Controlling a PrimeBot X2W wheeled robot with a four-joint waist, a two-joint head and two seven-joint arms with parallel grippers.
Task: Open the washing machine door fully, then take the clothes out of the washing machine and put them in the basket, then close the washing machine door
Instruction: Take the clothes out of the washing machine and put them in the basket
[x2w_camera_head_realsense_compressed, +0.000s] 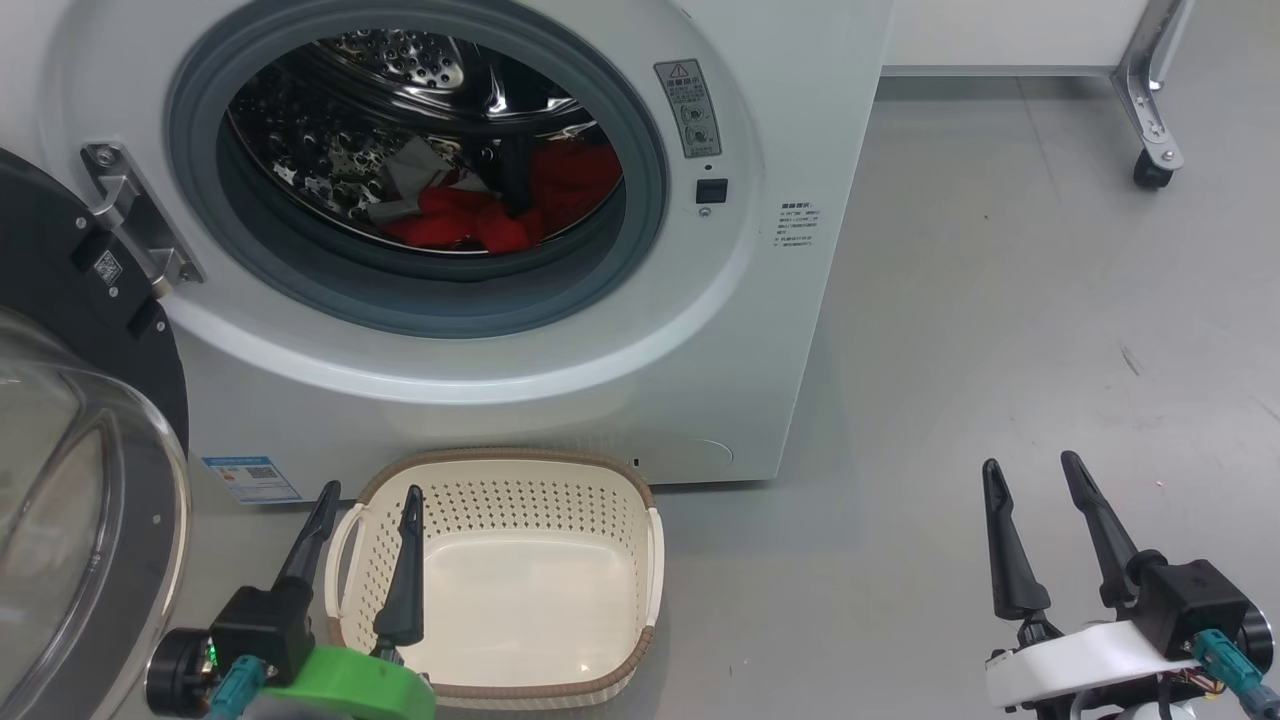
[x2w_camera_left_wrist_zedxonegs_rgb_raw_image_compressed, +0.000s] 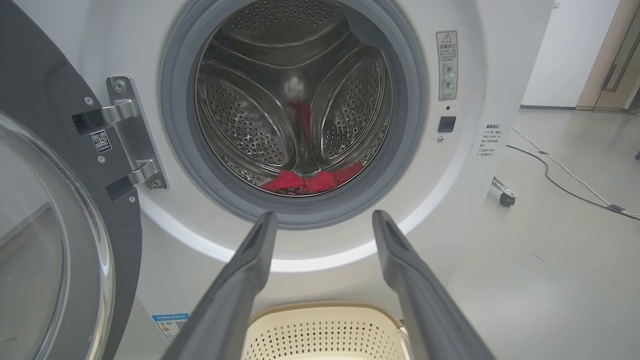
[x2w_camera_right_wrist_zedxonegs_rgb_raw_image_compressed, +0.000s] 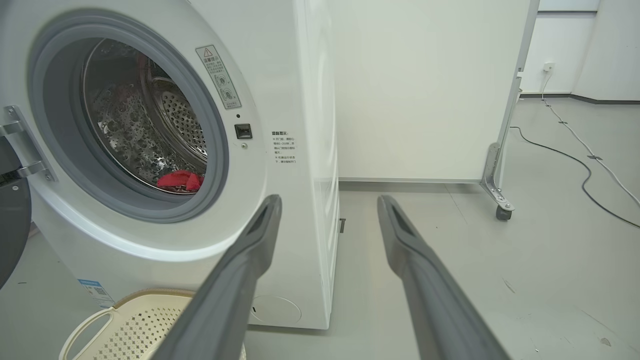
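Clothes (x2w_camera_head_realsense_compressed: 480, 220) — crumpled bright red fabric with a pale patch — lie low in the steel drum (x2w_camera_head_realsense_compressed: 400, 60) of the white front-loading washing machine (x2w_camera_head_realsense_compressed: 560, 340), well beyond the left gripper (x2w_camera_head_realsense_compressed: 371, 490) and right gripper (x2w_camera_head_realsense_compressed: 1030, 461), both spread wide and empty.

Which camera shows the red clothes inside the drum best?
The head view: it looks down into the drum, showing the red clothes spread widest. The left wrist view shows a low red strip; the right wrist view, a small patch.

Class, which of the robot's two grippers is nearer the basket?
The left gripper, alongside the basket; the right gripper stands well apart, over the floor.
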